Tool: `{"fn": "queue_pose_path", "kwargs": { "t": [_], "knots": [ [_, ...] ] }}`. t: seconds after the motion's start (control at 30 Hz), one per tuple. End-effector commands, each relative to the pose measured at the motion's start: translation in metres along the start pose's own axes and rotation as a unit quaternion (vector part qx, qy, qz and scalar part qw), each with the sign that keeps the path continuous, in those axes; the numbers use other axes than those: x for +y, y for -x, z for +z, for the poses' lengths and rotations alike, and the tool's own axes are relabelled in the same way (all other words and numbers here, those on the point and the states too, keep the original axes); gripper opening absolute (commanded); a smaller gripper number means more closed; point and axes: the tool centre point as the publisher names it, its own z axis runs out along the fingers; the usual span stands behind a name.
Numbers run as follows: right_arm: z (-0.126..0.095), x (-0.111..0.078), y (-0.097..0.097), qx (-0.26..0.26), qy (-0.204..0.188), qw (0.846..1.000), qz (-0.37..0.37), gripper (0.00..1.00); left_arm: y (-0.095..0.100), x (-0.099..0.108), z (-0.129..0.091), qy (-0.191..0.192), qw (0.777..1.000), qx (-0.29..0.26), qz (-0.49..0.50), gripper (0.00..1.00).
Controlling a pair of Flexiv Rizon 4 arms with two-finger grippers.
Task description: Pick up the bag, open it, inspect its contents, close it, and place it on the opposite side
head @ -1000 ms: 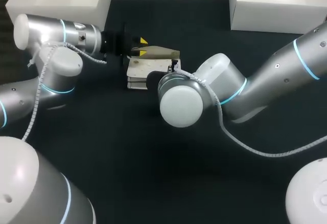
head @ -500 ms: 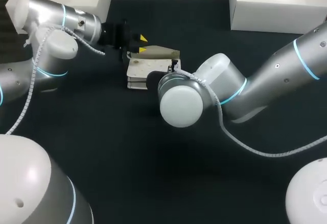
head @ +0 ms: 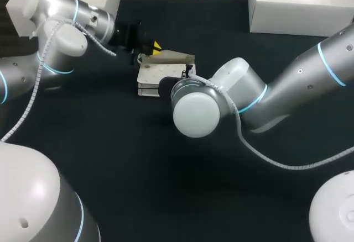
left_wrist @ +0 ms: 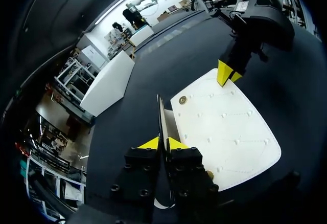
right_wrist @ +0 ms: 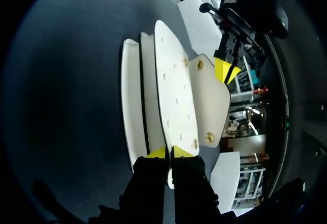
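Bag [head: 156,78], white, stitched, is laid flat on the dark desk [head: 138,164], left of the middle and toward the far side. Its body is seen as stacked layers in the right wrist view. Flap [right_wrist: 210,98], set with round gold studs [right_wrist: 199,65], is held lifted off the body and tilted up.

Left gripper [left_wrist: 164,143] is clamped on the flap's free edge, and the thin sheet is pinched between both yellow tips. Right gripper [right_wrist: 169,152] is clamped on the edge of the bag's upper layer, at the bag's right-hand end. In the head view it is hidden under its own wrist.

Two white boxes [head: 296,4] are set at the desk's far corners, well apart from the bag.
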Motion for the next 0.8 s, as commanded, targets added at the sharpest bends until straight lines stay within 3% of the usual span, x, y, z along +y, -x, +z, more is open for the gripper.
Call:
{"fn": "queue_pose_path", "kwargs": {
  "t": [0.03,0.13,0.23,0.5,0.7,0.8],
  "knots": [
    [0.001,-0.003,-0.004,-0.063,0.034,0.997,0.0,0.0,0.002,0.004,0.003,0.0,1.0,0.002,-0.002,0.13],
    [0.001,-0.003,-0.004,-0.063,0.034,0.997,0.0,0.0,0.003,0.004,0.004,0.003,1.0,0.002,-0.002,0.19],
    [0.001,-0.003,-0.004,-0.063,0.034,0.997,0.0,0.0,0.003,0.005,0.003,0.005,1.0,0.0,-0.002,0.32],
    [0.001,-0.003,-0.004,-0.063,0.034,0.997,0.0,0.0,0.008,0.01,0.007,0.018,1.0,0.003,-0.011,0.3],
    [0.001,-0.003,-0.004,-0.063,0.034,0.997,0.0,0.0,0.007,0.014,0.011,0.021,1.0,0.009,-0.02,0.24],
    [0.001,-0.003,-0.004,-0.063,0.034,0.997,0.0,0.0,0.006,0.015,0.011,0.024,0.999,0.007,-0.021,0.0]
  ]
}}
